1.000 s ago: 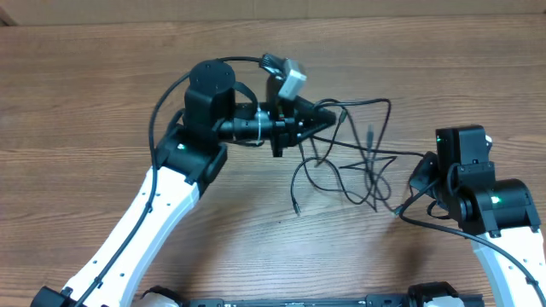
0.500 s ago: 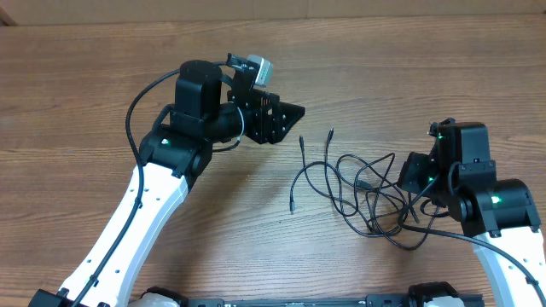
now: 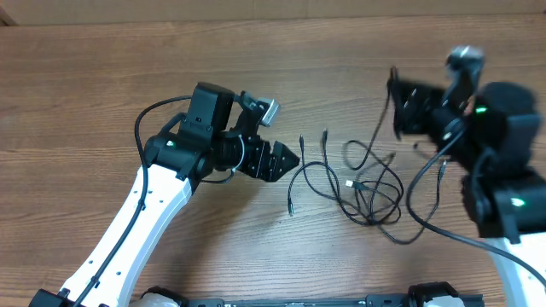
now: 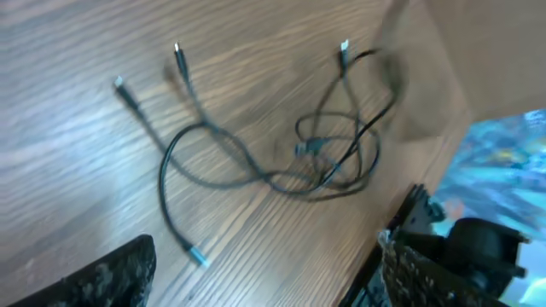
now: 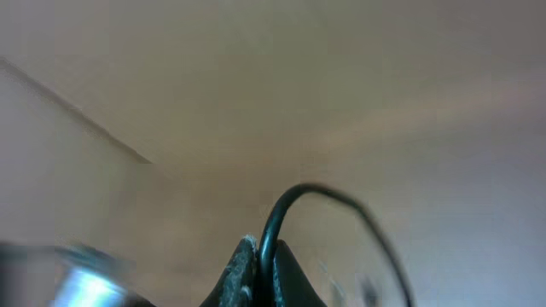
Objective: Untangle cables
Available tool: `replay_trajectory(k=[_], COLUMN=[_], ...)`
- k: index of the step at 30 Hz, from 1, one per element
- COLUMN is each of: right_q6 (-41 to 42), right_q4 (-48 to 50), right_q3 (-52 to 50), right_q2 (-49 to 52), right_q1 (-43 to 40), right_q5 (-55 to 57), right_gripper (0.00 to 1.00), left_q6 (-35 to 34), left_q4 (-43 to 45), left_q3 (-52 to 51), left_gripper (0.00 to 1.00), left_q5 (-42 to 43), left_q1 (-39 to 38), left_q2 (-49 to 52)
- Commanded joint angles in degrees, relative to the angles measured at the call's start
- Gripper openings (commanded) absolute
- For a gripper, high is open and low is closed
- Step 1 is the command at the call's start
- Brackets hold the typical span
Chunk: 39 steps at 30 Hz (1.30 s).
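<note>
Untangling: partway; plug ends [image 3: 302, 139] lie free, central loops not yet parted;
Cables [image 3: 367, 183]: on the table [image 3: 85, 77] between the arms;
Left gripper [image 3: 288, 159]: apart, empty, near them;
Right gripper [image 5: 258, 256]: raised; apparently clamped on one of them, view blurred

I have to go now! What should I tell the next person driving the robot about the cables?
Left gripper: open, empty, aimed at the cables.
Right gripper: shut on one strand, raised off the table.
Cables: mostly on the table between the arms, looped together in the middle, three plug ends spread apart.
Done: several ends lie free.
Left: middle loops not yet separated; maybe pin them with the left gripper while the right pulls its strand out.
</note>
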Motion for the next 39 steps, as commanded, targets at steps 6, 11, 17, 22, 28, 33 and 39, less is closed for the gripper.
replay_trajectory(k=[6,11,17,22,28,33,39], right_q6=[-1.36,-5.46,-5.2,-3.1,0.24,1.09,1.09], right_q4=[7.5,0.9,-18.34,-30.42,-40.61,-45.81,-43.54], right_q3=[17.11,17.25,17.25,17.25,17.25,14.91,7.32], right_q2=[-1.07,-0.11,6.16,12.87,17.46,17.9,17.9], right_q1=[-0.37,-0.37,-0.37,-0.37,-0.37,-0.37,-0.37], right_q5=[-2.4,11.28,26.03,26.01,25.79,25.77,22.69], right_gripper=[0.04,0.06,0.85,1.0,1.0,1.0,1.0], left_q6=[1.2,-3.91,-7.76,-7.74,-7.72,-7.72,-7.72], left_q4=[-0.31,-1.29,-2.45,-2.69,-2.95,-3.04,-3.02], left_q3=[0.66,0.66,0.66,0.66,0.66,0.66,0.66], left_gripper=[0.89,0.93,1.0,1.0,0.99,1.0,1.0], left_q5=[-4.98,-11.96,-16.83,-16.83,-16.83,-16.83,-16.83], left_q1=[-0.11,-0.11,-0.11,-0.11,-0.11,-0.11,-0.11], left_q2=[-1.29,-1.29,-1.29,-1.29,-1.29,-1.29,-1.29])
